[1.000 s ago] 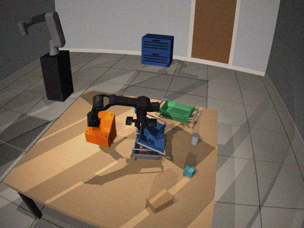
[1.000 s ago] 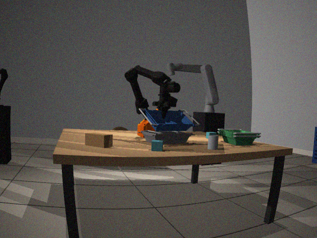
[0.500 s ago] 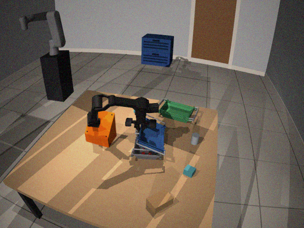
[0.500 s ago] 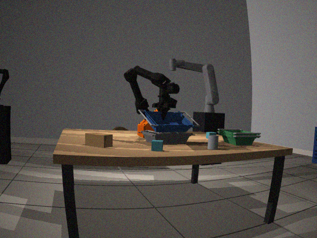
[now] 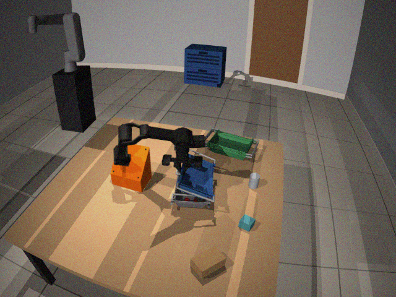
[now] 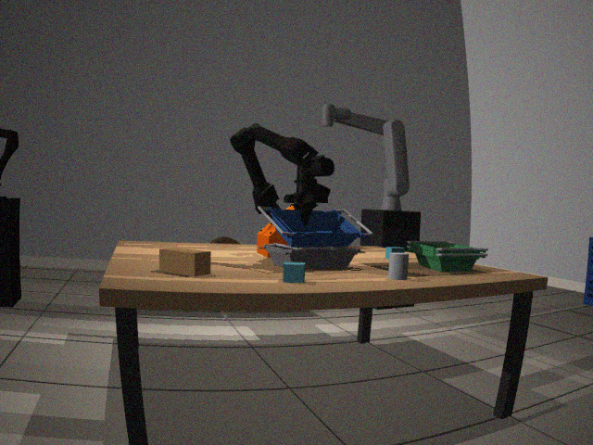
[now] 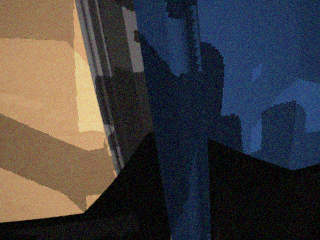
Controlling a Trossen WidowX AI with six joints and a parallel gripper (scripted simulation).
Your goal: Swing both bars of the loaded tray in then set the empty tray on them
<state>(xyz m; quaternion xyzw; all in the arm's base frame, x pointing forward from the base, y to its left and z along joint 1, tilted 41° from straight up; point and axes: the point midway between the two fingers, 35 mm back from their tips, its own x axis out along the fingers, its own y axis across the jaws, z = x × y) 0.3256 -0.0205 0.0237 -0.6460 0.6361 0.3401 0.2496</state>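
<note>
The empty blue tray (image 5: 197, 174) (image 6: 320, 239) (image 7: 260, 45) hangs over the loaded grey tray, turned a little relative to it, its own wire bars out over its ends. My gripper (image 5: 181, 171) (image 6: 305, 221) (image 7: 166, 140) is shut on the blue tray's side wall. The grey tray (image 5: 192, 205) (image 6: 313, 260) stands on the table, with a red block (image 5: 187, 199) showing at its near end. A wire bar of it shows near that end; the far bar is hidden by the blue tray. The gap between the trays looks very small; contact cannot be told.
A green tray (image 5: 228, 145) (image 6: 443, 259) stands at the far right. A grey cylinder (image 5: 253, 180) (image 6: 397, 266), a teal block (image 5: 246, 223) (image 6: 293, 272) and a brown box (image 5: 208, 262) (image 6: 184, 261) stand around the trays. An orange block (image 5: 132, 172) (image 6: 268, 239) is by the arm's base.
</note>
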